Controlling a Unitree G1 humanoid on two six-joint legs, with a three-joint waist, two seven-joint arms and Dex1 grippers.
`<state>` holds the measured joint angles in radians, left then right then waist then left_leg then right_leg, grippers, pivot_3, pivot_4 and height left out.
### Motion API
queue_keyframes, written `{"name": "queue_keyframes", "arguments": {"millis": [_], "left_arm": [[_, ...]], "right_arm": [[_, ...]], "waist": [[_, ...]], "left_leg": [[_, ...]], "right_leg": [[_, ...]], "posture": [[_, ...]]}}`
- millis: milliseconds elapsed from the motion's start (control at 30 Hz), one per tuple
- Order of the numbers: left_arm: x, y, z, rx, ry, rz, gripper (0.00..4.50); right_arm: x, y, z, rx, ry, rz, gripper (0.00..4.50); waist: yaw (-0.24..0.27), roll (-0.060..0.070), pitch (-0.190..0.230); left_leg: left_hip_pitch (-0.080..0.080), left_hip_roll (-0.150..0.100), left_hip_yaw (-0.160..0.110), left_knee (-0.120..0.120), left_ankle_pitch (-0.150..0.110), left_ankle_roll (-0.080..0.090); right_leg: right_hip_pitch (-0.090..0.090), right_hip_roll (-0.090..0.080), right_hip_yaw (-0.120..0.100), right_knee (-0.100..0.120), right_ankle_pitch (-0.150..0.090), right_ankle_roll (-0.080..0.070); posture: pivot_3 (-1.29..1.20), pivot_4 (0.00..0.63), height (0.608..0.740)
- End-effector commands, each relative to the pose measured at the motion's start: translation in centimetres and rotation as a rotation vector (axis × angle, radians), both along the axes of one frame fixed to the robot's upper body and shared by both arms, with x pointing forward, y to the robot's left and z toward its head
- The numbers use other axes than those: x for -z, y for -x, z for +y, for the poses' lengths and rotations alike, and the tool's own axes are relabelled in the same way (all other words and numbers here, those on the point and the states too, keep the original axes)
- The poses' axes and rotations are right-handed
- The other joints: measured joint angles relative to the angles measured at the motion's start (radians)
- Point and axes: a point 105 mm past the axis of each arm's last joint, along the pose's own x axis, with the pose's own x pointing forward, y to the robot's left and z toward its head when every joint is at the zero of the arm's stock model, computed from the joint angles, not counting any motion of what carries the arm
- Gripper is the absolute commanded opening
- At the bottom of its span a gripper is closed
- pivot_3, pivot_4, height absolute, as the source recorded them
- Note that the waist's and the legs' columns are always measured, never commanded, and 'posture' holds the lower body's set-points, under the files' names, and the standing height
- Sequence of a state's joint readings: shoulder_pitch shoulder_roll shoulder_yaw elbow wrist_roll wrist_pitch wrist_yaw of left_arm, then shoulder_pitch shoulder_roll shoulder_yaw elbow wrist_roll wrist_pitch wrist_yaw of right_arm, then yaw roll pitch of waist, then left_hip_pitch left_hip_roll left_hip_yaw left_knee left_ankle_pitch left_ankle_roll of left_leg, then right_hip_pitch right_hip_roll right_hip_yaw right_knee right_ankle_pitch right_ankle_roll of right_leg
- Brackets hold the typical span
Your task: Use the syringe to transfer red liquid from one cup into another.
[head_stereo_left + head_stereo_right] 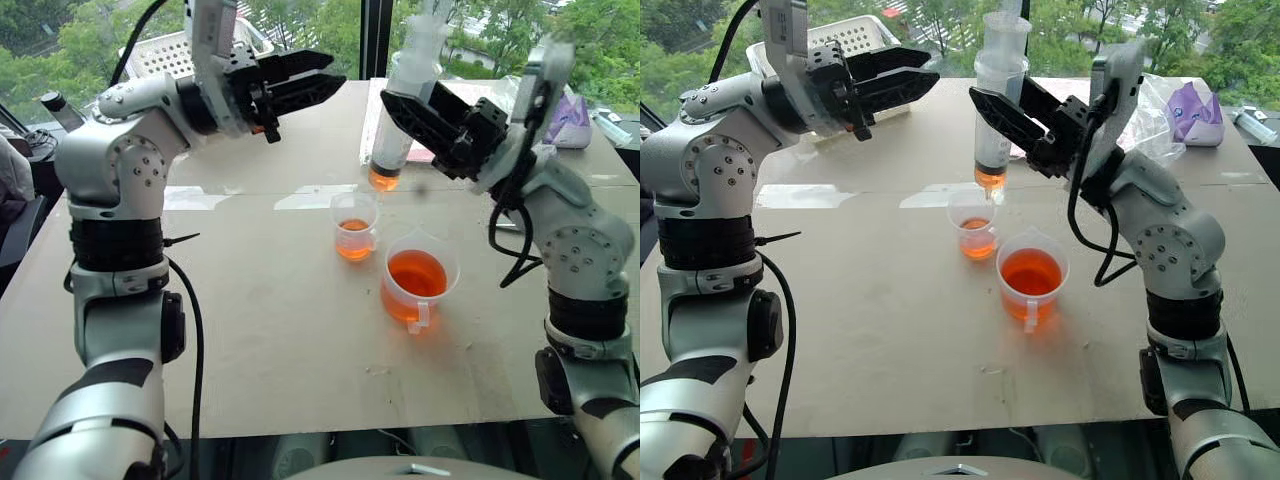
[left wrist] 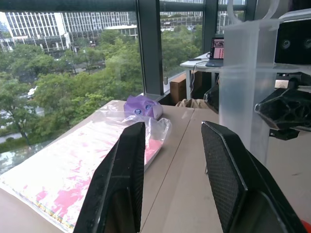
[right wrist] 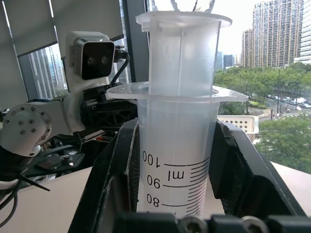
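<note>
So the syringe (image 1: 997, 100) is a chunky clear plastic tube with black graduation marks printed on the barrel and a frosted white plunger poking out the top. The right gripper (image 1: 990, 112) has its two black fingers clamped snug around the barrel, holding it upright above the table (image 1: 890, 330), tip down. There's a little band of orange-red liquid (image 1: 989, 177) sitting at the bottom of the barrel, just above the short narrow tip.

That tip hangs right over the smaller cup (image 1: 976, 225), a narrow clear plastic one with a small handle, which has a shallow layer of the same orange-red stuff in it. Just beside it, on the near side, sits the beaker (image 1: 1032, 278), wider, clear, with a pour spout and a side handle facing the robot, and a good bit more liquid inside.

The left gripper (image 1: 330, 80) is up in the air well off to the left of the syringe, pointing toward it, fingers parted with a moderate gap and nothing between them.

Table's a flat matte tan board. At the far end there's a white perforated plastic basket (image 1: 855, 35) and a crinkly clear plastic bag (image 1: 1155, 105) with something purple beside it.
</note>
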<state>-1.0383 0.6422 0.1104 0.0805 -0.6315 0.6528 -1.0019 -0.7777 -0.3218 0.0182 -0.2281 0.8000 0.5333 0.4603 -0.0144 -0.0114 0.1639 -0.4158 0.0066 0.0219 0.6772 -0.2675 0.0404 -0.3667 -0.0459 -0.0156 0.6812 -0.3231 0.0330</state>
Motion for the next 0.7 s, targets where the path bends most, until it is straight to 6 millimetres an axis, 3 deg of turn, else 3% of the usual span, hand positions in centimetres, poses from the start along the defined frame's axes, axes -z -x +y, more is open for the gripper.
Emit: {"name": "queue_keyframes", "arguments": {"millis": [33, 233, 700], "left_arm": [[-1.7, 0.8, 0.2, 0.002, 0.025, -0.072, 1.79], [-1.9, 0.8, 0.2, -0.008, 0.050, -0.070, 1.79], [-2.3, -0.8, -1.2, -0.017, 0.090, -0.068, 1.79]], "right_arm": [[-0.2, -0.8, 1.0, 0.044, 0.033, -0.076, 1.50], [1.0, -1.5, 2.0, 0.051, 0.083, -0.084, 1.50], [1.6, -1.0, 3.2, 0.015, 0.127, -0.119, 1.50]], "waist": [[0.001, 0.000, 0.000], [-0.003, 0.000, 0.000], [-0.004, 0.000, 0.000]], "left_leg": [[0.000, 0.000, 0.000, 0.000, 0.000, 0.000], [0.000, 0.000, 0.000, 0.000, 0.000, 0.000], [0.000, 0.000, 0.001, 0.001, 0.000, 0.000]], "right_leg": [[0.000, 0.000, 0.000, 0.000, 0.000, 0.000], [-0.001, 0.000, 0.000, 0.000, 0.000, 0.000], [-0.004, 0.000, 0.001, 0.012, 0.000, 0.000]], "posture": [[0.00, 0.150, 0.740], [0.00, 0.150, 0.740], [0.00, 0.150, 0.740]]}}
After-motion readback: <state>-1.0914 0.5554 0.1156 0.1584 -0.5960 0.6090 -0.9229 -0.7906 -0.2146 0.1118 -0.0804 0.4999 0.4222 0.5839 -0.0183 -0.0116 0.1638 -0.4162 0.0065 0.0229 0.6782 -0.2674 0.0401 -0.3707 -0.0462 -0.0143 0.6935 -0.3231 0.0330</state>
